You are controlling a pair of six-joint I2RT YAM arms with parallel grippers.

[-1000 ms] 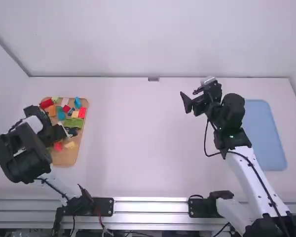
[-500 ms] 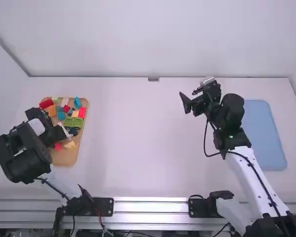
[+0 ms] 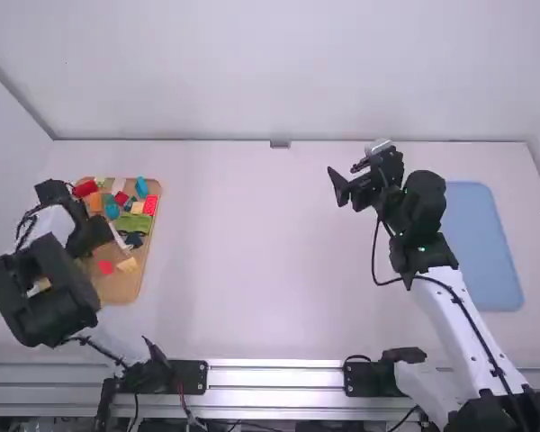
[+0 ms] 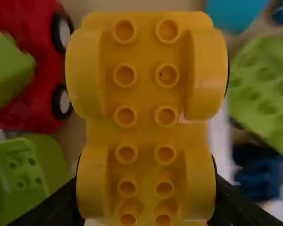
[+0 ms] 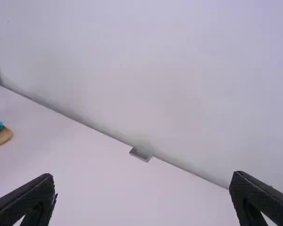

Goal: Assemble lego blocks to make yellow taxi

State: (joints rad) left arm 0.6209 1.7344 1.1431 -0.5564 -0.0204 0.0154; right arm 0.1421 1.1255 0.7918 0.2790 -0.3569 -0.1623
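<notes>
At far left, my left gripper (image 4: 145, 200) has its two fingers closed on the sides of a yellow plastic car base with rounded wheel arches (image 4: 144, 106), above the tan wooden board (image 3: 117, 288). The base's upper studs are bare — I judge the taxi to be at its first stage, with the chassis taken up and nothing joined to it. Also at the board are a red plastic car base with black wheels (image 4: 30, 28), a light-green studded plastic brick (image 4: 269, 94) and a small yellow-orange block (image 3: 127, 265). At centre lies the white tabletop (image 3: 261, 270). Farther right, my right gripper (image 5: 142, 178) has its fingers spread wide, with nothing between them. At far right, a pale-blue rectangular mat (image 3: 486, 243) lies flat. Remaining, in my judgement: set the base down, select the body and roof bricks, and press them on — essentially the whole assembly.
</notes>
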